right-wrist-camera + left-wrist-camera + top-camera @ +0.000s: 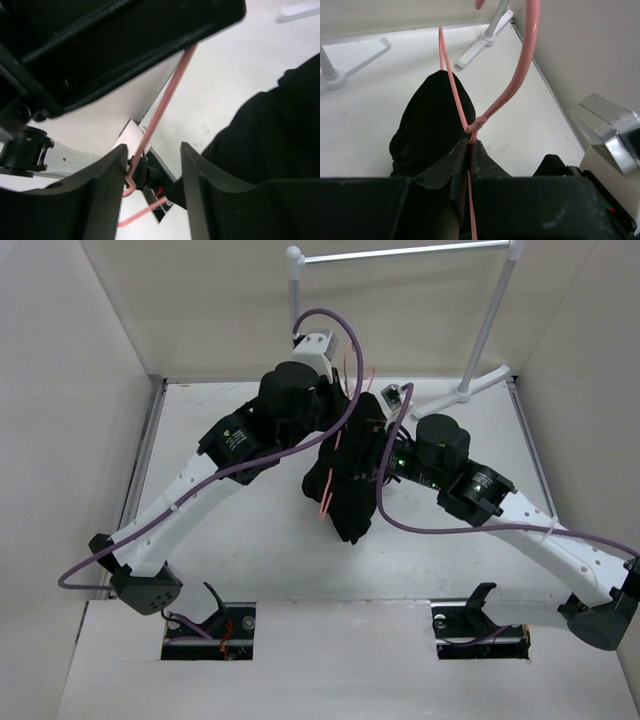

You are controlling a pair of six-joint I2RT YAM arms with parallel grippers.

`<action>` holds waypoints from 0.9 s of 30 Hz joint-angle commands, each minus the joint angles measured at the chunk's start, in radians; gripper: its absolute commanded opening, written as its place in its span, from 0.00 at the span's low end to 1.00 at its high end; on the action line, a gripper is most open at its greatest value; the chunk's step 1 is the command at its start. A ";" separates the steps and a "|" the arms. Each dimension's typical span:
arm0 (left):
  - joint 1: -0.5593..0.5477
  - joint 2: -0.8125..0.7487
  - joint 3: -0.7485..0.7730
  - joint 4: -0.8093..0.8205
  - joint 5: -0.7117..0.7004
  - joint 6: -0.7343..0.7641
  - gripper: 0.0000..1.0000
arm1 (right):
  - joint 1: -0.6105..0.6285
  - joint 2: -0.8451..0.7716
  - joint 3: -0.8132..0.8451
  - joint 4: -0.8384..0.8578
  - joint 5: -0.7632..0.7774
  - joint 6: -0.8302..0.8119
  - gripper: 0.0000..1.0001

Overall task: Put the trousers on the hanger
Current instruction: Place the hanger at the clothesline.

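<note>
Left gripper (pixel 470 146): jaws pinched together on the hanger (pixel 516 75), clamped just below the twisted neck, with the hook curving up and away. Right gripper (pixel 153 150): fingers (pixel 192 175) spread apart, a pink wire of the hanger running through the gap nearer one finger, nothing clamped. The trousers (pixel 347 492) hang as a dark bunched mass near the middle of the table (pixel 220 550), between the two wrists, against the hanger wire. Possibly draped over it; the fold is hidden. The clothes rail (pixel 400 252) stands at the far right corner, apart from both arms.
</note>
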 commanded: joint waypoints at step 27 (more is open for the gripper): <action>0.126 -0.378 -0.240 0.222 -0.131 -0.044 1.00 | -0.262 0.099 0.218 0.149 0.017 0.121 0.07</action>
